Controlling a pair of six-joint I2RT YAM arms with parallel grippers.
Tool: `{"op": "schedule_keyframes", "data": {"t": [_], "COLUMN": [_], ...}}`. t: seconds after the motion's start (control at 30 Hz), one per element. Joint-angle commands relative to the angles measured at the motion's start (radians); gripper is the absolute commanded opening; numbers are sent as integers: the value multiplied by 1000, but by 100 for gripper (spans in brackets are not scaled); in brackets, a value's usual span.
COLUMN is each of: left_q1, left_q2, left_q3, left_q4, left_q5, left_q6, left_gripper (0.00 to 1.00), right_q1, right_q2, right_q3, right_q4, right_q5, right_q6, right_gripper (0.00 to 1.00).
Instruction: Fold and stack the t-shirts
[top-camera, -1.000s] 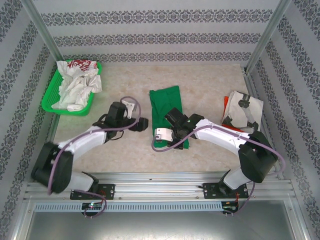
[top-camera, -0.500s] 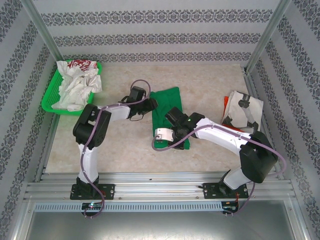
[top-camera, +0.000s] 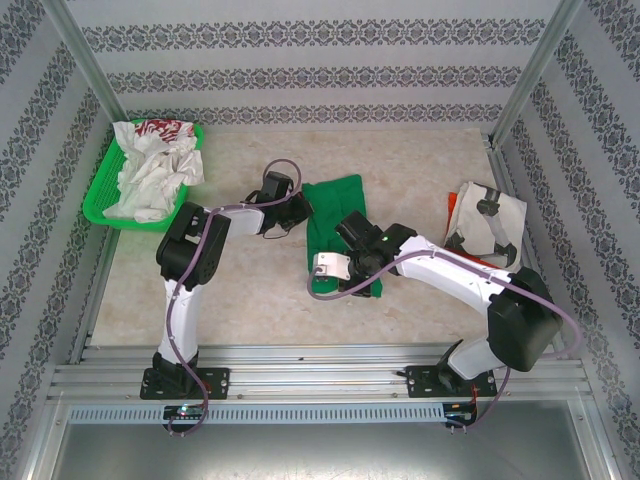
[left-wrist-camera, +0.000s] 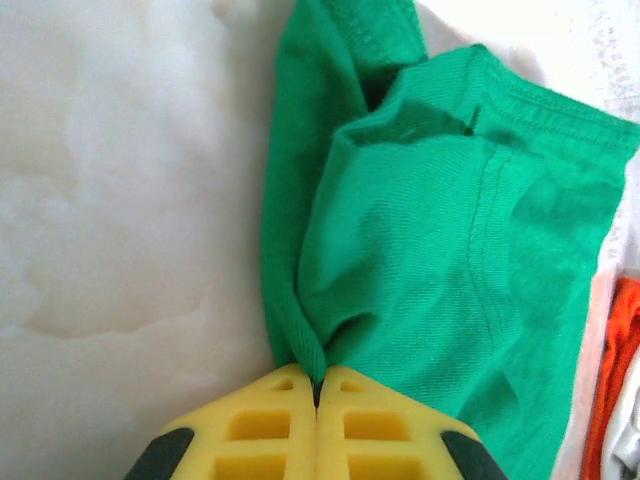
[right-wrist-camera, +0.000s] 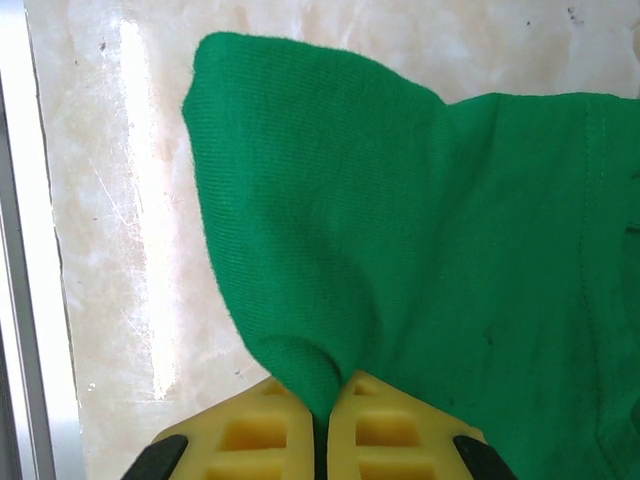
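Two pincers, both clenched on the one green t-shirt (top-camera: 335, 205) in the middle of the worktop (top-camera: 250, 300). The right pincer (right-wrist-camera: 320, 400) pinches the middle of its near edge, and the left pincer (left-wrist-camera: 317, 385) pinches its left edge. It is plain bright green, folded narrow, with stitched hems. Further right lies one folded white t-shirt (top-camera: 490, 215) on top of a red one. At the far left one basket (top-camera: 98, 208) holds crumpled white t-shirts (top-camera: 150, 170).
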Motion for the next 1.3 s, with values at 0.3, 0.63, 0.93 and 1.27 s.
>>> {"op": "schedule_keyframes", "data": {"t": [0.3,0.63,0.93,1.27], "left_q1": [3,10,43,82], "left_q2": [-125,-154,-107,-81], "left_q3": [-277,-461,-510,-491], "left_q4": [69,207,271,226], "left_q5": [120,201,217,242], "left_q6": [43,-37,-84,-20], "left_gripper": [0,0,0,0], "right_q1": [53,19,-61,-117], "right_q2": [-105,62,272,465], "right_q3": [88,320,547,767], "right_q4": [-228,-276,-253,-259], "right_q5": [-21,102,190,208], "right_q6": [61,-83,-190,-273], "right_gripper": [0,0,0,0]}}
